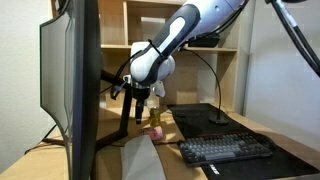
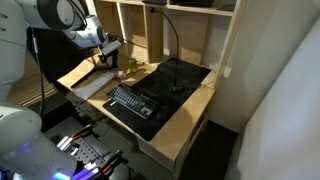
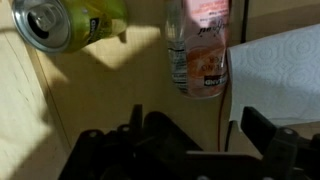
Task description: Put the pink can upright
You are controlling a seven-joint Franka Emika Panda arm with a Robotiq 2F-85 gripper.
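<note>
The pink can [image 3: 200,48] shows in the wrist view at top centre on the wooden desk. It appears to lie on its side with one end toward my gripper. It is a small pink spot in both exterior views [image 1: 153,113] [image 2: 117,73]. My gripper [image 3: 197,122] is open and empty, its two dark fingers on either side of the can's near end and a little short of it. In both exterior views the gripper [image 1: 138,95] [image 2: 108,52] hangs just above the can.
A yellow-green can [image 3: 62,22] lies left of the pink can. White paper [image 3: 282,65] lies to its right. A keyboard [image 1: 225,150] [image 2: 133,103] sits on a black mat with a gooseneck lamp [image 1: 214,85]. A monitor [image 1: 72,80] stands close by, and shelves [image 2: 190,40] stand behind.
</note>
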